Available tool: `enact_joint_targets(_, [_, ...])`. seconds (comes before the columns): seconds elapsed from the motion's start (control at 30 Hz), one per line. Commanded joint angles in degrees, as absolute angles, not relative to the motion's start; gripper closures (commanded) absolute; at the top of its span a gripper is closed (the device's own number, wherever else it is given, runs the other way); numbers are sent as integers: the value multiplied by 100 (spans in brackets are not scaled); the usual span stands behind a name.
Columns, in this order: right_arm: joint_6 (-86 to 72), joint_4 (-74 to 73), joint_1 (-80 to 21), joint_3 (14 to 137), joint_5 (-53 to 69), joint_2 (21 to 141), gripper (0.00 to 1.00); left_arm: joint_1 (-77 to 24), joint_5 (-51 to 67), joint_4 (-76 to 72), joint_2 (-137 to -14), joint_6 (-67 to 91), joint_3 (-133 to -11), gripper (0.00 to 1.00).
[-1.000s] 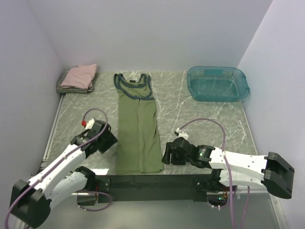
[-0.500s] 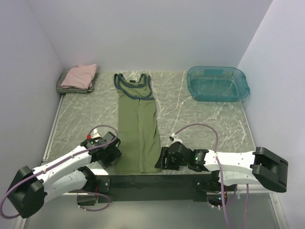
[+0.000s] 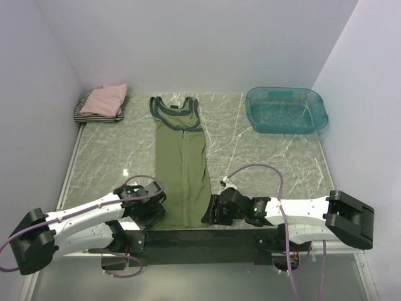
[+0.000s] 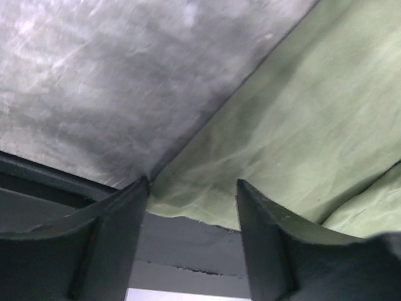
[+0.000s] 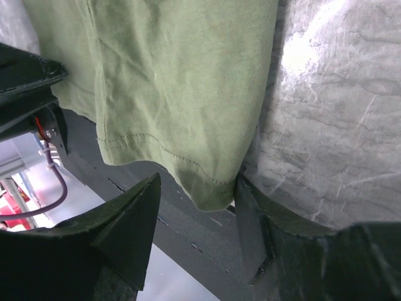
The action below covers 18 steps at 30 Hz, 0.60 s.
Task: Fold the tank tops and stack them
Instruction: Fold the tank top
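The olive-green tank top (image 3: 182,169) lies flat lengthwise on the marble table, its navy-trimmed neck at the far end and its hem at the near edge. My left gripper (image 3: 152,211) is at the hem's near-left corner. In the left wrist view the gripper (image 4: 191,188) is open, with the cloth (image 4: 301,125) edge between its fingers. My right gripper (image 3: 213,210) is at the near-right corner. In the right wrist view it (image 5: 197,185) is open and straddles the stitched hem corner (image 5: 213,188). A folded pink tank top (image 3: 105,99) rests on a striped one (image 3: 84,114) at the back left.
A see-through teal tub (image 3: 286,110) stands at the back right. The black front rail (image 3: 200,238) runs just below the hem, under both grippers. Lavender walls (image 3: 37,94) close in the table on three sides.
Both arms have dropped toward the near edge and closed in on the hem corners, the left moving right and the right moving left. The tank top has not moved.
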<state>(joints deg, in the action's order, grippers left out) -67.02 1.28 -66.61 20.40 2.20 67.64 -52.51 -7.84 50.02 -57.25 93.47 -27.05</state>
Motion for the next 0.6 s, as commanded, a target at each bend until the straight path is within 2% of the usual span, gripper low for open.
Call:
enact_joint_targets(0.0, [-6627,-343,-6741,2057,228,6934,45,-5326,-536,5239,-5678,9861,-2242,36])
enact_joint_targets(0.1, [-6557,-413,-6732,2135,237,7013,52,-5326,-388,4933,-5870,9862,-2110,41])
enact_joint_targets(0.13, [-6531,-457,-6741,2171,246,7057,53,-5326,-335,4878,-5932,9800,-2083,48])
enact_joint_targets(0.2, [-6434,-605,-6724,2319,176,7066,58,-5326,-351,4834,-6038,9791,-2092,55])
enact_joint_targets(0.23, [-6407,-659,-6724,2373,158,7058,61,-5326,-386,4790,-6029,9721,-2118,65])
enact_joint_targets(0.27, [-6346,-711,-6732,2425,150,7058,65,-5326,-413,4799,-5942,9721,-2170,69])
enact_joint_targets(0.3, [-6311,-834,-6724,2539,89,7040,74,-5326,-448,4808,-5872,9721,-2197,79])
enact_joint_targets(0.33, [-6276,-922,-6706,2592,70,7023,80,-5326,-474,4816,-5784,9703,-2223,96])
enact_joint_targets(0.37, [-6197,-992,-6706,2662,53,6996,87,-5326,-492,4834,-5592,9677,-2250,99])
enact_joint_targets(0.4, [-6144,-1167,-6680,2794,35,6987,99,-5326,-518,4860,-5494,9659,-2302,99])
enact_joint_targets(0.57, [-5907,-1643,-6688,3093,166,6821,100,-5326,-484,5290,-4993,9659,-2478,99])
